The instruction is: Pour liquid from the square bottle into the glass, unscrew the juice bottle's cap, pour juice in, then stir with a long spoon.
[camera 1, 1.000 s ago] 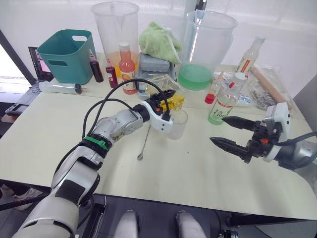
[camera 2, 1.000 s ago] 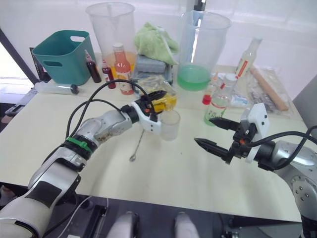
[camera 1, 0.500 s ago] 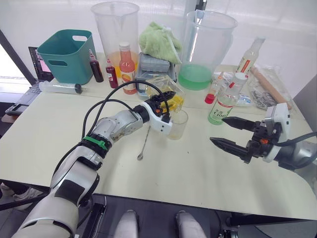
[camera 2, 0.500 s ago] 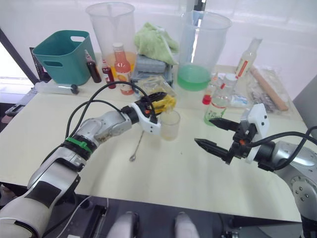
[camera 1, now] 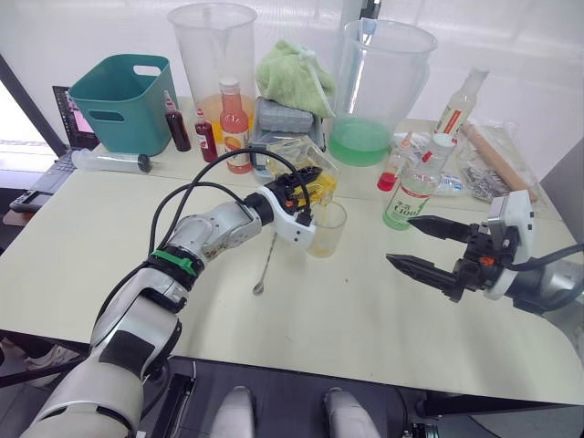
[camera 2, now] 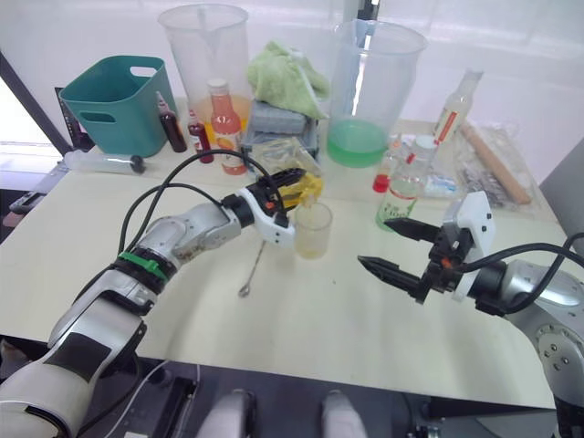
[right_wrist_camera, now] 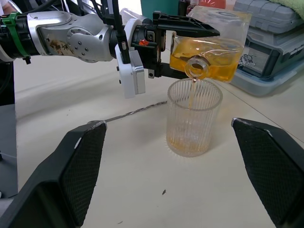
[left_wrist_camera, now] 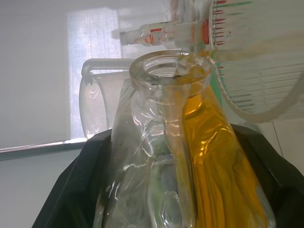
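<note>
Item 1, left gripper (right_wrist_camera: 183, 50): I see it clamped on the square bottle (right_wrist_camera: 209, 59), one black finger above and one below the flat body. The bottle lies tipped on its side with its neck down over the glass (right_wrist_camera: 193, 116). Against the frame of a second ago the gripper has kept its place; the bottle was already tipped with its mouth over the rim then.

Item 2, pour: a thin amber thread runs from the neck into the glass, and a shallow yellow layer lies at the bottom. In the left wrist view the liquid in the bottle pools along one side up to the neck.

Item 3, right gripper (camera 1: 422, 245): fingers spread wide, holding nothing, hovering above the table (camera 1: 365, 319) to the right of the glass and well apart from it. I note no change in its place from earlier.

Item 4, juice bottle (camera 1: 411, 193): upright, cap (camera 1: 443, 140) on, standing behind the left gripper.

Item 5, long spoon (camera 1: 266, 261): flat on the table, just left of the glass, under the left wrist.
</note>
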You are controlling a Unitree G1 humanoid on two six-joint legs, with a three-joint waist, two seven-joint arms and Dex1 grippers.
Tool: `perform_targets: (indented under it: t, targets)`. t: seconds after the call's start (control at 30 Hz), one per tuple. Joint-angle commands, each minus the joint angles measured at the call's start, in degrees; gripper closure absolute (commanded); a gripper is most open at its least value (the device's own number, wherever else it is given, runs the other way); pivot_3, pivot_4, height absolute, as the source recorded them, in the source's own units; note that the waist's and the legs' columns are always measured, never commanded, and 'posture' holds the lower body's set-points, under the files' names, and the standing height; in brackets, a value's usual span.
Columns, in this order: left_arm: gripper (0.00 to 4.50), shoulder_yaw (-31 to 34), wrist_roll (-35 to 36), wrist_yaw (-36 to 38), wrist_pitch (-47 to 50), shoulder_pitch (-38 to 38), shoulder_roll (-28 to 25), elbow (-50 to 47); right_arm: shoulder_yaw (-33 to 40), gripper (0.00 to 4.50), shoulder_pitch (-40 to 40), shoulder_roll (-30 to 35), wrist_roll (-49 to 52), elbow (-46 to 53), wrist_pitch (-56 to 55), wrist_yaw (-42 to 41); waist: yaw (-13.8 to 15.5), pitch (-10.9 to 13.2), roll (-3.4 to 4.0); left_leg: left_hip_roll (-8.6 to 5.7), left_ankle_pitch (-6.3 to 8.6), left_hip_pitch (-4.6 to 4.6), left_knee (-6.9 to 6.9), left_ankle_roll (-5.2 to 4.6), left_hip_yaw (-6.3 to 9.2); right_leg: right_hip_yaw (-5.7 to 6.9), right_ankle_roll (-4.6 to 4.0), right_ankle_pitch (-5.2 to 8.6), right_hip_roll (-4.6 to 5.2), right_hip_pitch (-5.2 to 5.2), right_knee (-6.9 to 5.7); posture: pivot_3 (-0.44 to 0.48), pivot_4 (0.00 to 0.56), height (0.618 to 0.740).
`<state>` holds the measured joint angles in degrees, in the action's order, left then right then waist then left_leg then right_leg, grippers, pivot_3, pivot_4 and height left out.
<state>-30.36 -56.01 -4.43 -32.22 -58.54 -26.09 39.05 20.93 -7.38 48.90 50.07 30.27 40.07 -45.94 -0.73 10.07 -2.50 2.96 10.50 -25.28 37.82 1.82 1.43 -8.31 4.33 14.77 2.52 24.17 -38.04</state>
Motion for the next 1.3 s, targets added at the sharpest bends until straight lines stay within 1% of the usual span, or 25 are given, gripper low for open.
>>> perform_targets:
  t: [0.03, 0.63, 0.87, 0.93, 1.13, 1.17, 1.3]
  targets:
    - [1.70, 1.92, 0.65, -3.38, 0.36, -4.19, -0.26, -4.62, 0.24, 0.03, -1.26, -0.28, 0.18, 0.91, -1.00, 0.48, 0.01, 0.00, 0.00, 0.00, 0.00, 0.00, 0.00, 0.00, 0.00, 0.00, 0.00, 0.00, 0.00, 0.00, 0.00, 0.000, 0.150, 0.719]
    - [1.70, 1.83, 0.49, -3.17, -0.19, -4.16, -0.35, -6.02, 0.51, 0.03, -1.47, -0.10, 0.40, 0.82, -0.83, 0.44, 0.02, 0.00, 0.00, 0.00, 0.00, 0.00, 0.00, 0.00, 0.00, 0.00, 0.00, 0.00, 0.00, 0.00, -0.01, 0.000, 0.150, 0.719]
    - [1.70, 3.08, 4.79, 0.22, -1.33, -3.49, 0.03, -6.79, -0.04, 0.03, -2.28, 0.00, 0.27, 0.26, -0.77, 0.13, 0.00, 0.00, 0.00, 0.00, 0.00, 0.00, 0.00, 0.00, 0.00, 0.00, 0.00, 0.00, 0.00, 0.00, -0.01, 0.000, 0.150, 0.719]
    - [1.70, 3.55, 6.76, 1.95, -1.61, -3.23, 0.13, -7.07, -0.23, 0.03, -2.43, 0.06, 0.16, 0.08, -0.82, -0.08, 0.01, 0.00, 0.00, 0.00, 0.00, 0.00, 0.00, 0.00, 0.00, 0.00, 0.00, 0.00, 0.00, 0.00, -0.01, 0.000, 0.150, 0.719]
    - [1.70, 7.80, 20.32, 11.65, -0.81, -1.50, 1.53, -7.56, -0.97, 0.03, -3.29, 0.20, -0.14, -0.78, -0.97, -0.60, -0.01, 0.00, 0.00, 0.00, 0.00, 0.00, 0.01, 0.00, 0.00, 0.00, 0.00, 0.00, 0.00, 0.00, -0.01, 0.000, 0.150, 0.719]
    - [1.70, 8.55, 22.09, 12.93, -0.26, -1.31, 1.82, -7.89, -1.09, 0.03, -3.43, 0.20, -0.18, -0.88, -0.99, -0.66, -0.03, 0.00, 0.00, 0.00, 0.00, 0.00, 0.01, 0.00, 0.00, 0.00, 0.00, 0.00, 0.00, 0.00, -0.01, 0.000, 0.150, 0.719]
    - [1.70, 12.64, 32.97, 21.41, 5.58, 1.07, 4.39, -11.67, -2.04, 0.03, -4.16, 0.30, -0.89, -1.49, -1.21, -1.33, -0.08, 0.00, 0.01, 0.00, 0.00, 0.00, 0.01, 0.00, 0.00, 0.00, 0.00, 0.00, 0.00, 0.01, -0.03, 0.000, 0.150, 0.719]
